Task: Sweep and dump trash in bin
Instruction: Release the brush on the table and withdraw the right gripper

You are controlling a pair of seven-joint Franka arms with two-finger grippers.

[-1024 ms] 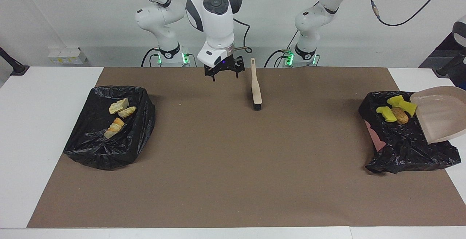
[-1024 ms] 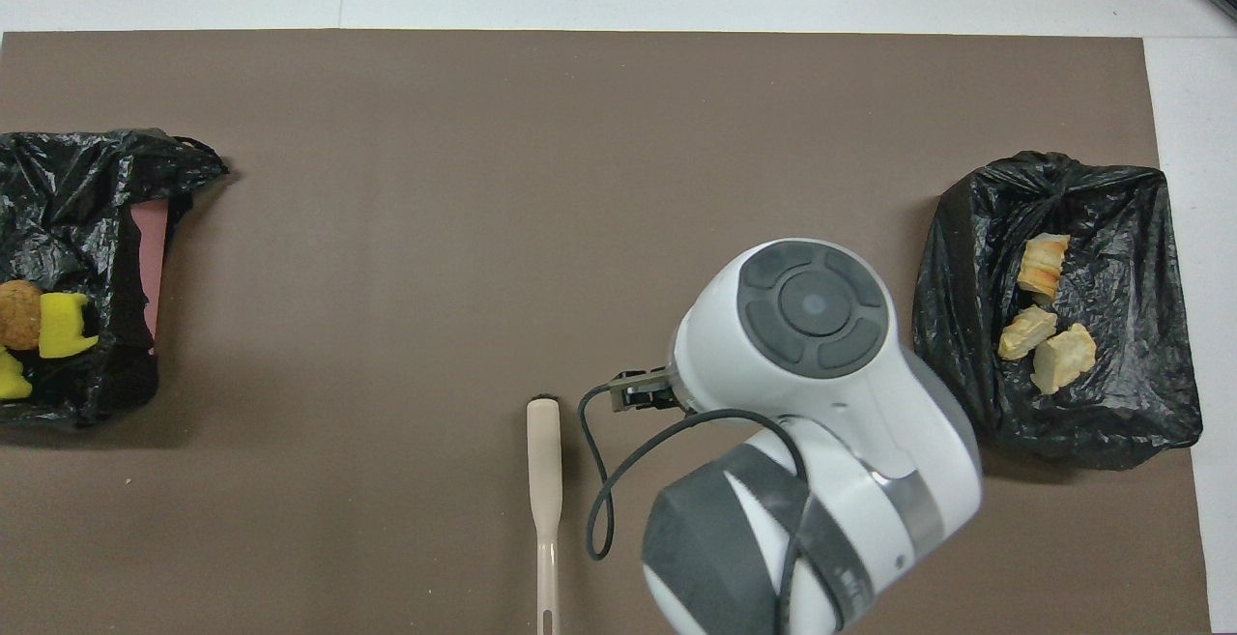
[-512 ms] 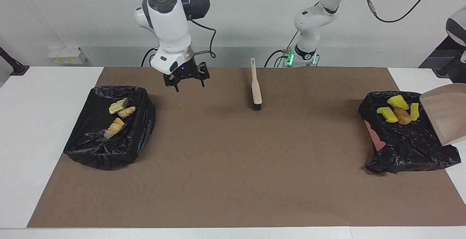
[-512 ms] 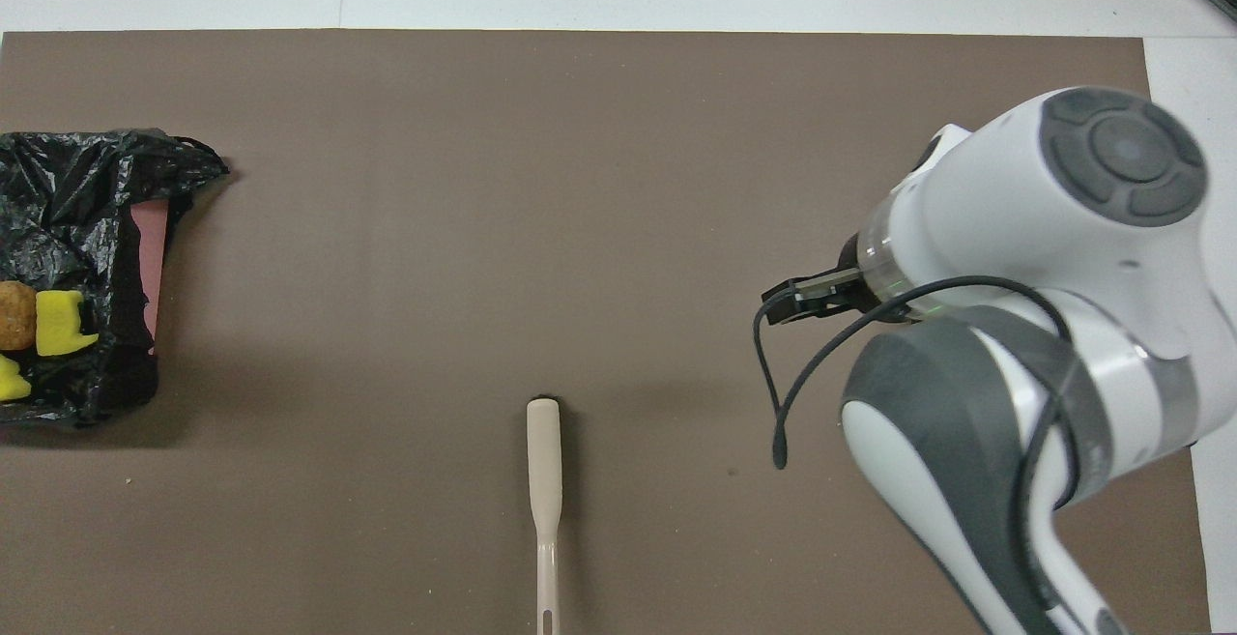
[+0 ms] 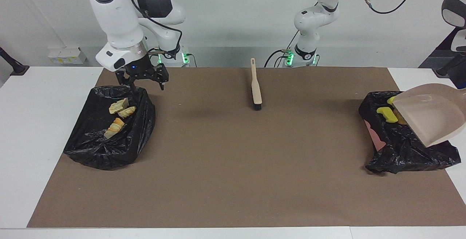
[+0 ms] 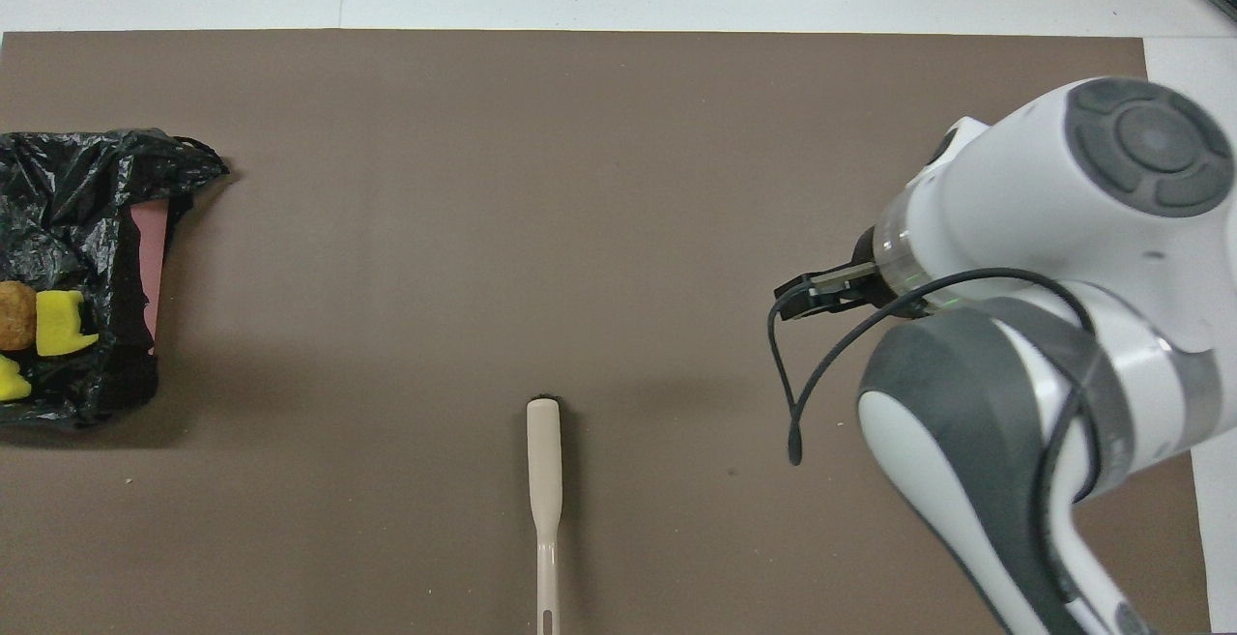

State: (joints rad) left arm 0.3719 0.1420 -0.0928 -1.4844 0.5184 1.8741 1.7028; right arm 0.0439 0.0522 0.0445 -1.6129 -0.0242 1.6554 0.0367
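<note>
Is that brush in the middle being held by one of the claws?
No: the brush lies by itself on the brown mat, with the right claw away over the edge of the black bin.

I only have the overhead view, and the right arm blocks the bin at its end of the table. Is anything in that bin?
Observer: Yes, three pastry pieces lie in that bin.
Operator: Where is the right gripper?
Observer: The right gripper hangs open over the bin's edge nearest the middle of the mat, holding nothing.
Operator: And the dustpan?
Observer: The dustpan is tilted in the air over the other bin, partly covering the sponges in it.
</note>
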